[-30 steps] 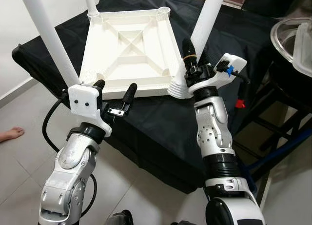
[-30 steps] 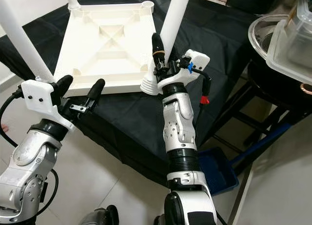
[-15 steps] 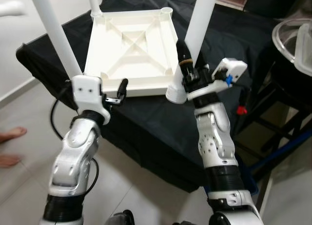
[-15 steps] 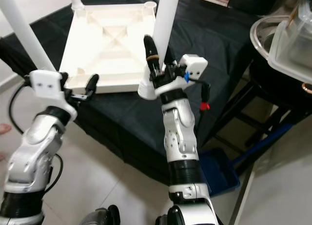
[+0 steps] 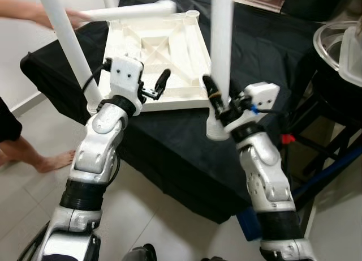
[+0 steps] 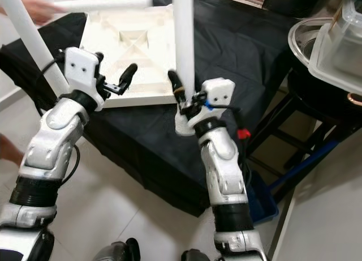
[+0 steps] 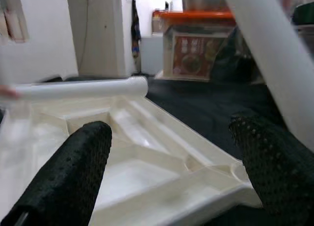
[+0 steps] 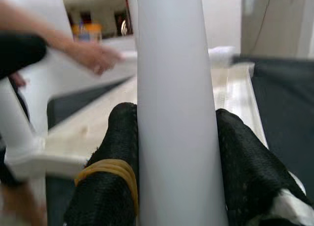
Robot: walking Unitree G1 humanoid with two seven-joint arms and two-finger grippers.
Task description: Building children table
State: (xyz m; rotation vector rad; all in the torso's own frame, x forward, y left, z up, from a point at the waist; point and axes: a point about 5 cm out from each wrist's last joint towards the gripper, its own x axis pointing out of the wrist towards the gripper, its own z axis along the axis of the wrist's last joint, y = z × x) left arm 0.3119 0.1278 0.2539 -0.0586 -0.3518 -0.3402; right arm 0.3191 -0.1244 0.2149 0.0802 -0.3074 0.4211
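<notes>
The right end effector is closed around a white table leg, one black finger on each side of it, near the leg's lower flared end. It holds the leg almost upright, off the near right corner of the upturned white tabletop, above the black-covered table.

The left end effector is open and holds nothing; its fingers are spread over the near edge of the tabletop, close to another leg that stands at the near left corner.

A person's hand holds one more leg level over the far side of the tabletop.

The step in hand seems to be fitting the right leg into its corner. Next, the foot of the leg must be brought over the corner socket and pressed down straight, perhaps with the left end effector steadying the tabletop.
</notes>
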